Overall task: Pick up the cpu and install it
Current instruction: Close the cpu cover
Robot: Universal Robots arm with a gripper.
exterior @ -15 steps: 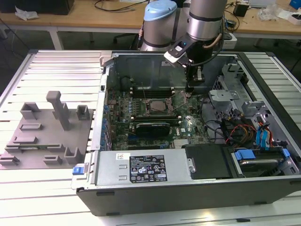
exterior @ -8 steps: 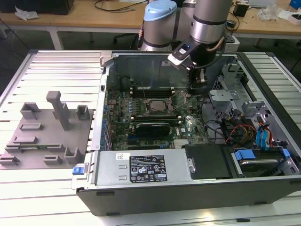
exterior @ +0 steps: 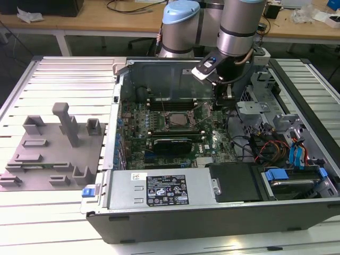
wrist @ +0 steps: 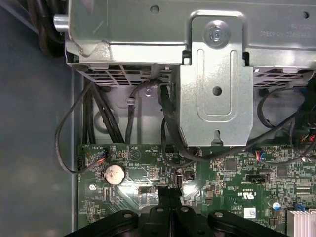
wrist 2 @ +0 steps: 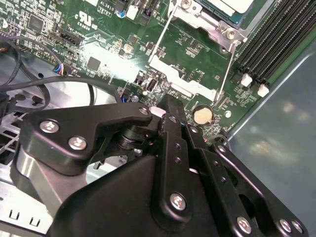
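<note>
The cpu (wrist 2: 236, 5), pale silver with a thin darker rim, lies in the socket at the edge of the second wrist view. The socket's metal frame and wire lever (wrist 2: 224, 64) reach from it toward my gripper. In the exterior view the socket (exterior: 178, 119) sits mid-motherboard inside the open computer case. My gripper (exterior: 228, 95) hangs to the exterior view's right of the socket, over the board's edge. Its black fingers (wrist 2: 165, 103) are pressed together with nothing between them. In the first wrist view the gripper (wrist: 169, 190) is just above the green board, near a coin cell (wrist: 114, 174).
A black expansion card (exterior: 170, 143) lies in front of the socket, and a grey power supply (exterior: 159, 191) in front of that. A drive cage (exterior: 297, 154) with blue tabs and loose cables fills the exterior view's right. A metal bracket (wrist: 217, 74) and black cables are close by. A grey fixture plate (exterior: 48, 154) lies outside the case.
</note>
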